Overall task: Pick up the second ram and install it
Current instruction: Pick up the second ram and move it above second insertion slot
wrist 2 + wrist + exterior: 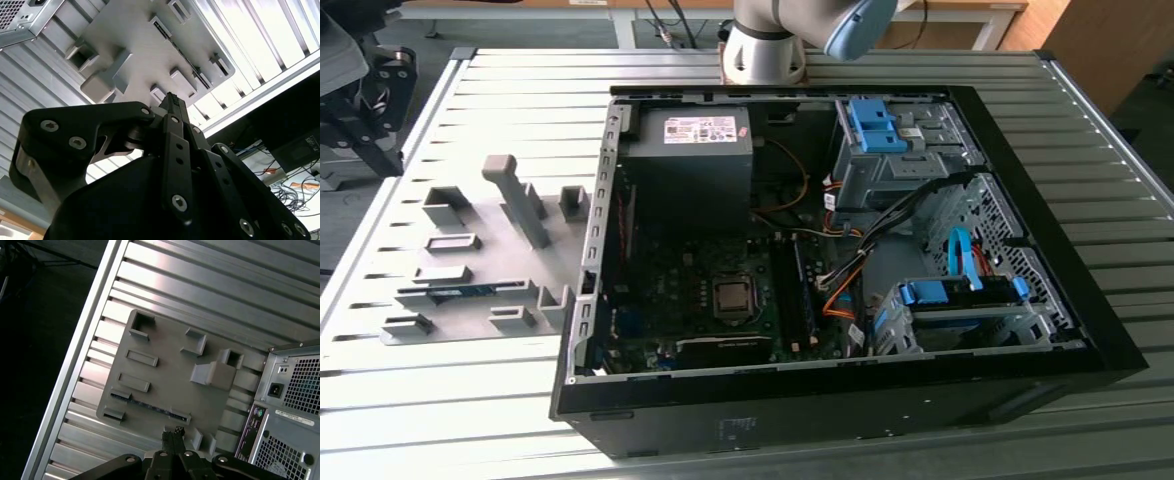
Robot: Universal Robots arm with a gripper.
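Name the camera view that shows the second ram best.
The first wrist view: the second ram lies full length in the grey fixture plate, unobstructed. The exterior view shows it small, low between the plate's blocks; the second wrist view shows a thin dark edge.

Bright, even light lies on the slatted table (480, 90), but the inside of the computer case (854, 415) is dim and shadowed. In the second wrist view strong glare whitens the slats, and the hand (172, 98) looks dark against them. In the first wrist view pale reflections run along the slats.
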